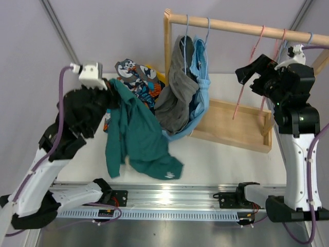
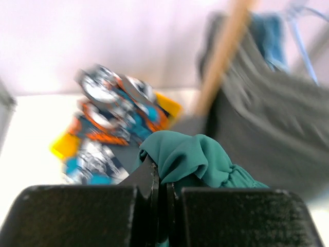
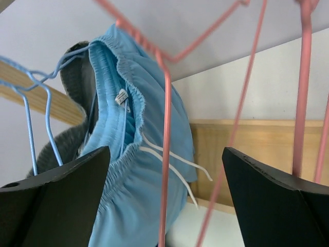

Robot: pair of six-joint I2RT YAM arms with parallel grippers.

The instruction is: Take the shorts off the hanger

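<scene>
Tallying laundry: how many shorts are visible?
4: grey pair, light blue pair on the rack, teal pair in the left gripper, cartoon-print pair on the table. Others may be hidden.

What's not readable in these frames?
- Top view: left gripper fingertips, hidden under the teal shorts.
- Top view: most of the cartoon-print shorts, covered by teal shorts and left arm.
- Right wrist: grey shorts mostly behind the light blue shorts; pink hanger hooks cut by top edge.
- Left wrist: rack and grey shorts blurred.
</scene>
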